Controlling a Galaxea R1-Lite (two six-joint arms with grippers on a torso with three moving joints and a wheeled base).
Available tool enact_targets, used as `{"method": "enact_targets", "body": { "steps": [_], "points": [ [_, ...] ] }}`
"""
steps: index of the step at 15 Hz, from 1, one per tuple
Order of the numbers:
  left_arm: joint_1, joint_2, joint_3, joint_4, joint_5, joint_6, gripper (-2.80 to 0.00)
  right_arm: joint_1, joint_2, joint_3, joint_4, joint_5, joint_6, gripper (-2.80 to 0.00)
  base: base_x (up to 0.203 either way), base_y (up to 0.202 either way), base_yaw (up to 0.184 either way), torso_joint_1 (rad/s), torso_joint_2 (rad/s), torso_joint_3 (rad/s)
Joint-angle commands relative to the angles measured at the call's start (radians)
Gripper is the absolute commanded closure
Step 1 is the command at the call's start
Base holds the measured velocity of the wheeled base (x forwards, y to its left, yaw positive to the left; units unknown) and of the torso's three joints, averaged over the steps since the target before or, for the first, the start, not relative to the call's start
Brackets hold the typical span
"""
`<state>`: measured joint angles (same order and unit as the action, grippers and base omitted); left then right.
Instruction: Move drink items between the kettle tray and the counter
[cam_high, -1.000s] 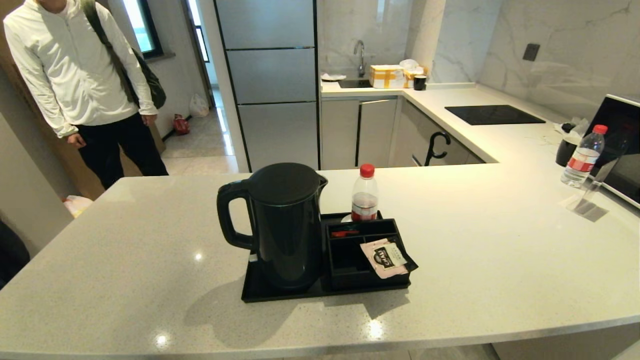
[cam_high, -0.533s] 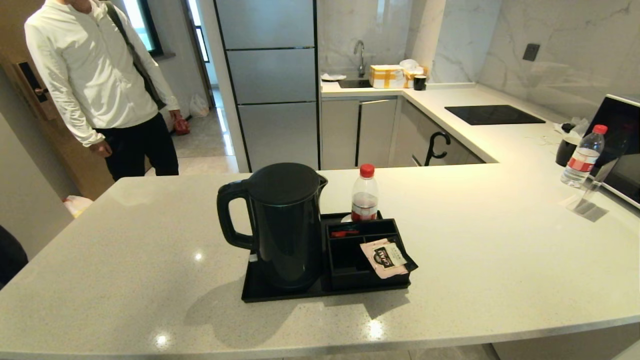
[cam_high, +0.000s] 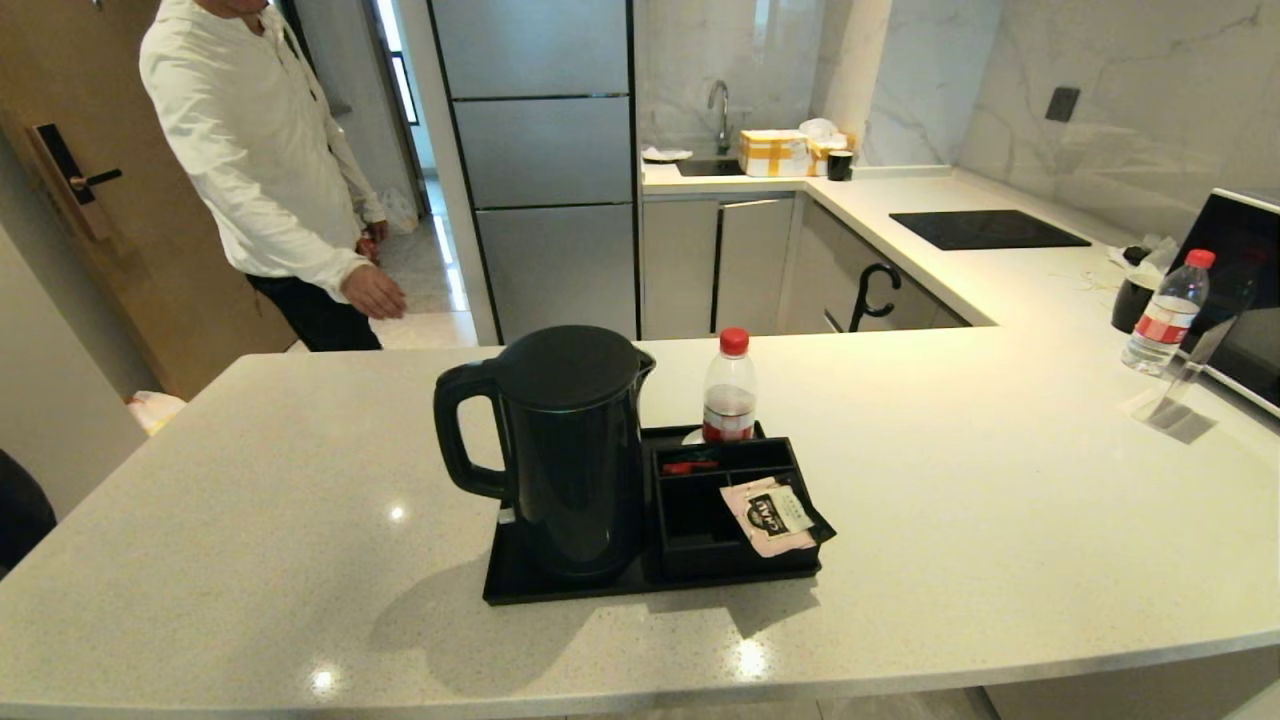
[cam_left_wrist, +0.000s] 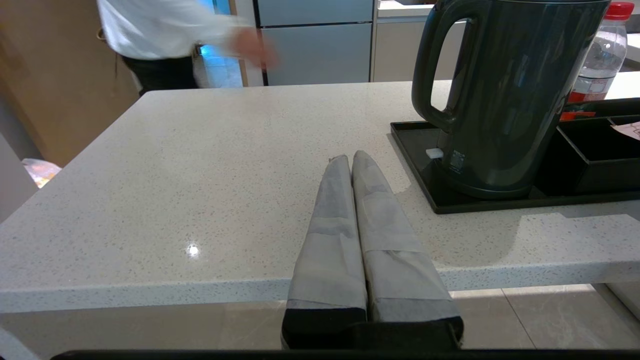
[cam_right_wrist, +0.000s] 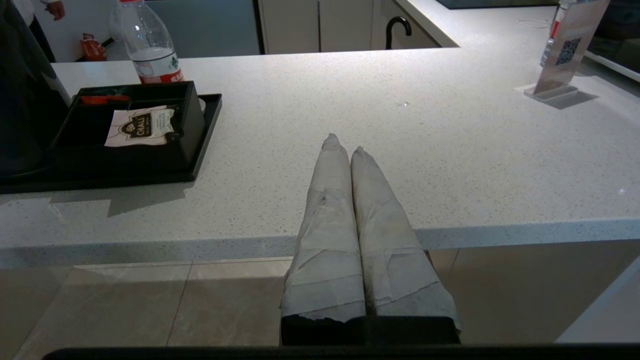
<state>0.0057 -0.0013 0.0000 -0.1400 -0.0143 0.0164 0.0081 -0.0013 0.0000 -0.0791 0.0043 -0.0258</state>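
The black kettle (cam_high: 565, 450) stands on the left part of the black kettle tray (cam_high: 560, 585), handle to the left. A small clear bottle (cam_high: 729, 395) with red cap and red label stands at the tray's far edge, behind the divided compartments. Both rest mid-counter (cam_high: 950, 520). Neither arm shows in the head view. In the left wrist view my left gripper (cam_left_wrist: 350, 156) is shut and empty at the counter's near edge, left of the kettle (cam_left_wrist: 505, 90). In the right wrist view my right gripper (cam_right_wrist: 344, 145) is shut and empty, right of the tray (cam_right_wrist: 200, 140).
A pink tea sachet (cam_high: 772, 515) lies on the compartments. A second bottle (cam_high: 1165, 312), a black cup (cam_high: 1132, 303), a clear sign stand (cam_high: 1185, 385) and a microwave (cam_high: 1245, 290) sit at far right. A person in white (cam_high: 260, 160) stands beyond the counter's far left. A black hob (cam_high: 985, 229) lies further back.
The person in white has walked rightwards, closer to the counter's far left corner. Kettle, bottle and tray have not moved.
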Motion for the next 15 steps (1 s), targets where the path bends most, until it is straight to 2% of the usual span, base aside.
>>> {"method": "enact_targets", "body": {
  "steps": [1,5,15],
  "points": [
    [0.0,0.0,0.04,-0.001,0.0,0.0,0.0,0.0,0.001,0.031,-0.001,0.0,0.003,0.0,0.0,0.0,0.0,0.0,0.0,0.0],
    [0.0,0.0,0.04,-0.001,0.0,0.0,0.0,0.0,0.001,0.031,-0.004,-0.003,0.05,0.0,0.0,0.0,0.0,0.0,0.0,0.0],
    [0.0,0.0,0.04,-0.001,0.0,0.0,0.0,0.0,0.001,0.032,-0.004,-0.001,0.047,0.0,0.0,0.0,0.0,0.0,0.0,0.0]
  ]
}}
